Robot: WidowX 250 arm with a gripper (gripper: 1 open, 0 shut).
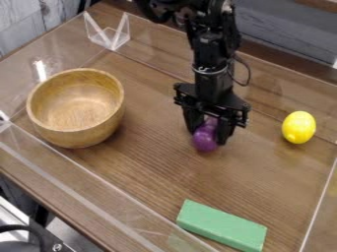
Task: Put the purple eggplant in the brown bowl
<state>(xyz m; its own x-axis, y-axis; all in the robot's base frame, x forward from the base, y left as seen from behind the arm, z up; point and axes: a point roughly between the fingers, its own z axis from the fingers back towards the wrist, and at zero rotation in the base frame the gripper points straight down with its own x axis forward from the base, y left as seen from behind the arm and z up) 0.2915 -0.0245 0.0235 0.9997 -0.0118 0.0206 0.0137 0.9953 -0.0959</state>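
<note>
The purple eggplant (206, 141) is a small glossy purple piece right of the table's middle, low at the tabletop. My gripper (207, 138) points straight down over it. One black finger stands on each side of the eggplant and the jaws close against it, so only its lower part shows. The brown bowl (42, 116) is a round, thick-walled wooden bowl to the left, about one bowl's width from the gripper. Nothing lies inside it.
A yellow lemon (299, 127) lies to the right of the gripper. A green block (223, 225) sits near the front edge. A clear plastic stand (108, 32) is at the back left. A clear rim (79, 202) runs along the front and left sides.
</note>
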